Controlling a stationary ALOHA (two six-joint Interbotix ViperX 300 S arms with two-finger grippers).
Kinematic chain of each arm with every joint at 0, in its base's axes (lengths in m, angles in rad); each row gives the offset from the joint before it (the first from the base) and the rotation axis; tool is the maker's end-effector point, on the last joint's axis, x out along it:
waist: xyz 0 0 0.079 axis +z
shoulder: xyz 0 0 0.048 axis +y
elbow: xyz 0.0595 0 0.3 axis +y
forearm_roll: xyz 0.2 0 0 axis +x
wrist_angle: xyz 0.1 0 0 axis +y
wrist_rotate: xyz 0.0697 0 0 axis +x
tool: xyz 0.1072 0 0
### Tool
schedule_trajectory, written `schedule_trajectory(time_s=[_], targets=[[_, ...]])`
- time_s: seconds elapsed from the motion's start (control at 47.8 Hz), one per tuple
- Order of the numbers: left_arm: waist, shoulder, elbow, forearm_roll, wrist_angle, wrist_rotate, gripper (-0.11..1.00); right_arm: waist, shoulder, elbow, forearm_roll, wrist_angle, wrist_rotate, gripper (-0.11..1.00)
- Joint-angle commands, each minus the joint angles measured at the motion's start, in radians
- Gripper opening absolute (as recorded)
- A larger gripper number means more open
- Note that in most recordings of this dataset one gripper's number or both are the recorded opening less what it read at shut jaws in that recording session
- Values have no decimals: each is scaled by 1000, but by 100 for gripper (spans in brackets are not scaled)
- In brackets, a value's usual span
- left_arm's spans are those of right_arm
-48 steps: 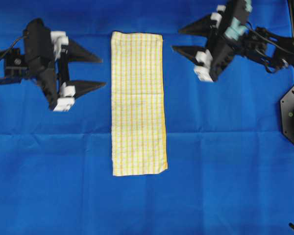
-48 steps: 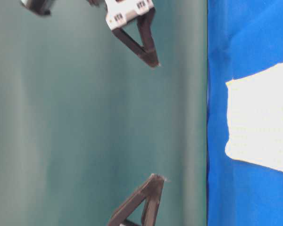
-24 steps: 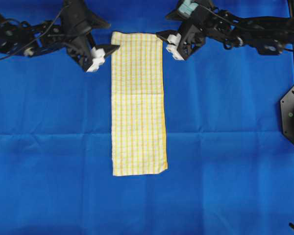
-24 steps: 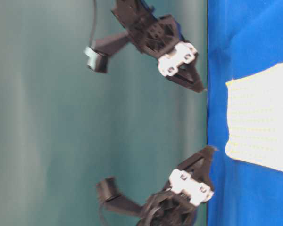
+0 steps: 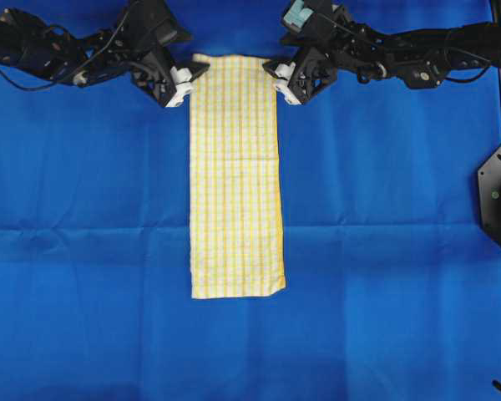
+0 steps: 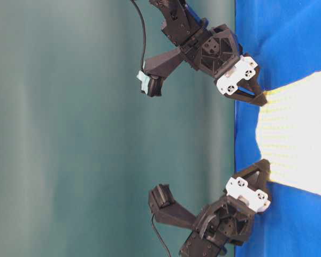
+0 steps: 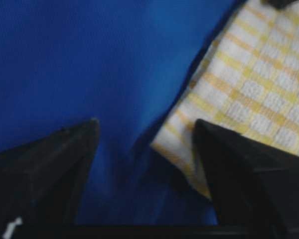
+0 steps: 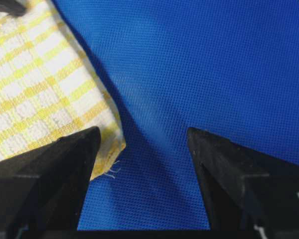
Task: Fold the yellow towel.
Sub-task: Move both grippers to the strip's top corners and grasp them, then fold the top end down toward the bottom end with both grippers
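In the overhead view the yellow towel (image 5: 236, 175) lies flat as a long narrow strip, white with fine yellow checks, running from the top centre of the frame down past the middle on the blue cloth (image 5: 384, 251). My left gripper (image 5: 184, 75) sits at its upper left corner, my right gripper (image 5: 277, 77) at its upper right corner. In the table-level view both grippers flank the towel's near end at the right of the frame, tips at its corners. My left wrist view shows my jaws wide apart, one finger (image 7: 239, 169) over the towel's hemmed corner. My right wrist view shows wide jaws too, one finger (image 8: 55, 169) over the frayed corner.
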Motion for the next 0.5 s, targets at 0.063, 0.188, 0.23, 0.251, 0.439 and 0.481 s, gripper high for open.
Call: schedule_trajectory(time_s=[0.063, 0.188, 0.23, 0.251, 0.439, 0.481], targets=[[8, -5, -15, -3, 2, 0, 58, 2, -12, -20, 15, 40, 2, 66], [8, -5, -15, -3, 15, 8, 36, 6, -15, -12, 15, 46, 2, 36], [5, -5, -15, -3, 23, 8, 28, 6, -15, -12, 15, 44, 2, 24], [5, -5, -15, -2, 28, 8, 26, 6, -15, -12, 15, 44, 2, 17], [2, -8, -8, -3, 37, 8, 5, 5, -15, -18, 15, 23, 0, 4], [2, -8, -9, -3, 37, 8, 5, 5, -15, -18, 15, 18, 0, 4]])
